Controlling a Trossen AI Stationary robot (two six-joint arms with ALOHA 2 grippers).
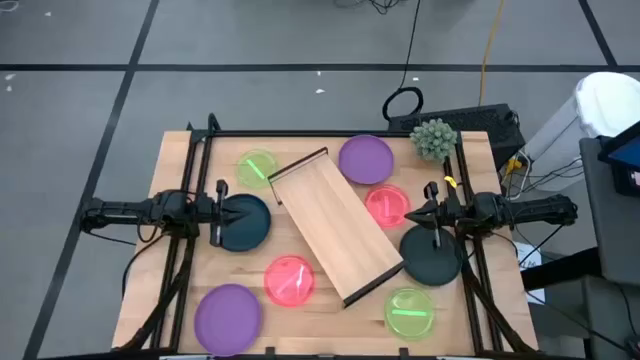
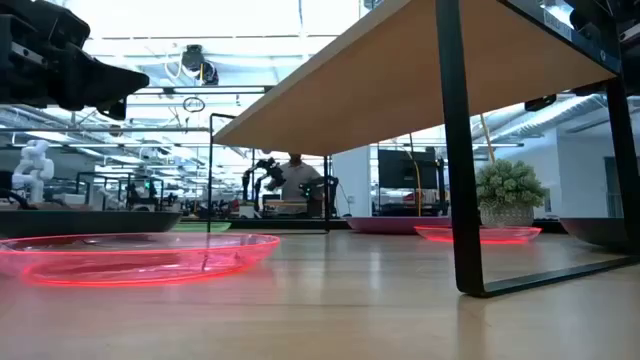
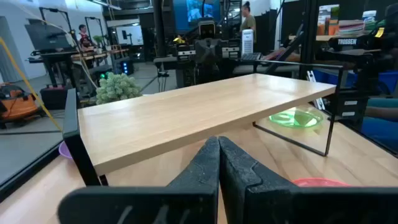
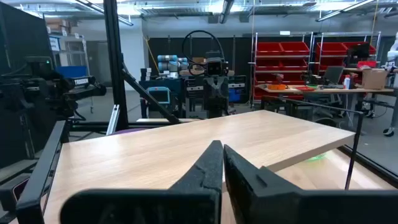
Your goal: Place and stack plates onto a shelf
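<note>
Nothing has been put on the shelf yet, so the whole job is left to do. Going from the near edge of the table in the high view: a big purple plate and a small green plate sit closest, then a small pink plate. The shelf lies slanted across the middle of the table, and its top is bare. The left gripper hangs over a big dark plate on the left side, with its jaws pressed together and holding nothing. The right gripper waits on the right side near the other dark plate, its jaws also together and empty. A second pink plate lies just beside the shelf. Farther back sit another green plate and another purple plate, one on each side of the shelf's far end. In the far corner is a small green plant. From table height, most plates are only thin edges, and the shelf blocks much of the view. All eight plates must still be lifted and stacked.
</note>
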